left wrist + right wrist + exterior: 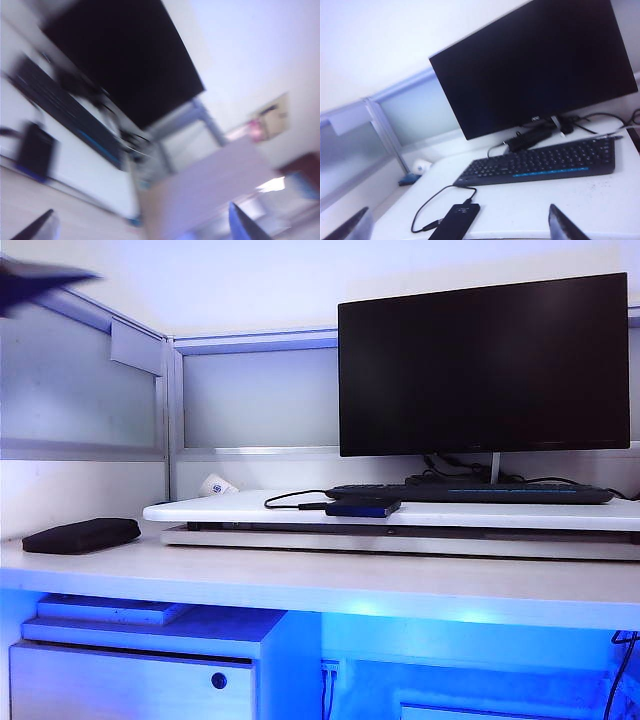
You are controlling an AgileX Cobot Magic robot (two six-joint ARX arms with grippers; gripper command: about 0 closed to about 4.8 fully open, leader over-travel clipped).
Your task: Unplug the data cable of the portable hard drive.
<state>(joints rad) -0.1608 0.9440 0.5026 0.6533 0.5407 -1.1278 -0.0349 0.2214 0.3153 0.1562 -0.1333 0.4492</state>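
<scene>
Monitor [483,363] is the anchor: big black screen, off, standing at the back of the white raised board [230,508]. Black keyboard [470,493] lies right below the monitor, in front of its stand. Soft black pouch [81,535] sits well left of the monitor, down on the desk proper.

Portable hard drive [454,220] lies flat in front of the keyboard's left end, below the monitor's left corner, near the board's front edge. Data cable [431,206] is plugged into the drive's end that faces the monitor; it loops round to a second small plug by the drive's left side. Not yet unplugged.

Left gripper [142,227]: fingers spread wide, empty, view badly smeared, well short of the drive. In the exterior view a dark blur at the top left corner may be that arm; can't tell.

Right gripper [460,225]: fingers apart, empty, hanging above and in front of the drive.

Risks, my read:
- nothing pins the drive, so pulling the plug likely drags the light slab toward the monitor
- pinching the thin cord instead of the plug strains the connector
- cable loop could snag a fingertip
</scene>
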